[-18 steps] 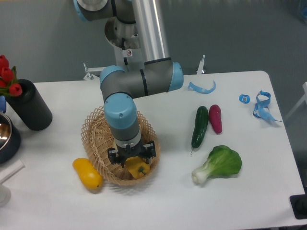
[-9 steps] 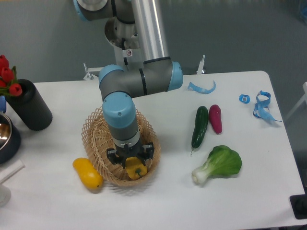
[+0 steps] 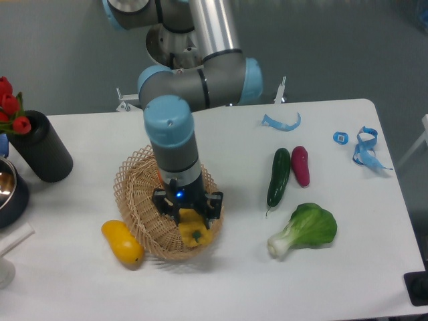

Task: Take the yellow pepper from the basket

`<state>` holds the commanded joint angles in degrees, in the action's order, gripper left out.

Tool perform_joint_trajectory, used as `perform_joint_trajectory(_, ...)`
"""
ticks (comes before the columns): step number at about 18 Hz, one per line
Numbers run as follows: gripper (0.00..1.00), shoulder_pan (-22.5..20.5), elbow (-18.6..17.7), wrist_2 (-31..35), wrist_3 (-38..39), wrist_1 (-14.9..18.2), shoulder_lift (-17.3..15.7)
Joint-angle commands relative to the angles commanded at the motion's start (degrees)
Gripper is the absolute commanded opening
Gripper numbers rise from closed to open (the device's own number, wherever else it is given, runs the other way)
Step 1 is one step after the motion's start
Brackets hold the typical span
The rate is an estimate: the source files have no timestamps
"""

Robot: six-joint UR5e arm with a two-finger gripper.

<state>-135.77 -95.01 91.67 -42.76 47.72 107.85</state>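
The yellow pepper (image 3: 193, 230) is a small lumpy bright-yellow fruit with a green stem, held between my fingers over the front right of the basket (image 3: 137, 204), an oval tan wicker basket. My gripper (image 3: 189, 215) points down at a slight tilt and is shut on the pepper's upper part. The pepper looks lifted a little above the basket floor, though its underside and the contact are partly hidden by the fingers.
A smooth yellow-orange mango-like fruit (image 3: 122, 241) lies left of the basket. A cucumber (image 3: 278, 176), a purple vegetable (image 3: 300, 164) and a bok choy (image 3: 306, 229) lie to the right. A black cylinder (image 3: 44, 146) with tulips and a bowl (image 3: 9, 190) stand at the left. Blue scraps (image 3: 364, 147) lie far right.
The arm has risen and shifted slightly right, and the pepper has come up with the gripper. The wrist now stands higher above the basket.
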Motion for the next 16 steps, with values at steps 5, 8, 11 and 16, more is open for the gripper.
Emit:
perform_joint_trajectory(5,0.37,-7.3,1.8,-2.6,-15.6,0.0,-0.5)
perform_joint_trajectory(8,0.37,-9.9,1.9,-4.3,-18.4,1.3,-0.7)
perform_joint_trajectory(11,0.37,-10.4,2.1,-4.7,-18.5,1.4,-0.8)
perform_joint_trajectory(16,0.37,-10.9,1.8,-6.1,-18.5,1.4,-1.6)
